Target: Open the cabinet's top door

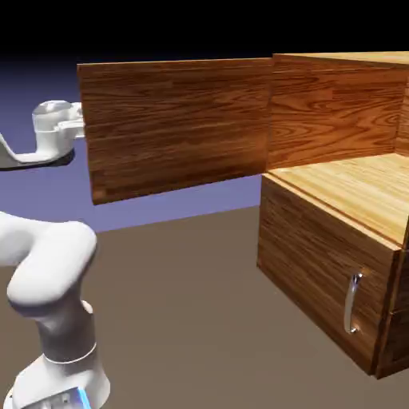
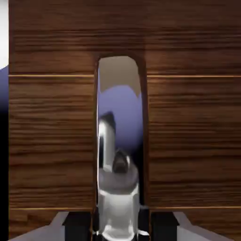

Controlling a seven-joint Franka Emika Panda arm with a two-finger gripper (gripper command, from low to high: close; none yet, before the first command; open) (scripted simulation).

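Nearest to me in the hand view, the gripper (image 2: 120,226) has its two small grey finger tips (image 2: 75,225) either side of the long curved silver bar handle (image 2: 117,155), and the bar fills the gap between them — I read the fingers as clamped narrow on it, though the contact faces themselves are hidden. The handle's long axis runs straight up the hand view, across the line between the tips, so any pull has to come back along the gripper's own line of sight.

Behind it is the top door (image 2: 188,141), a glossy brown wood-grain panel. In the exterior view that door (image 1: 176,124) stands swung wide open, well away from the large boxy wood-grain cabinet (image 1: 319,264), hinged at its far side — my hand sits at the free edge. The shorter lower panel's silver handle (image 1: 351,302) is untouched. I judge the opening nearly complete.
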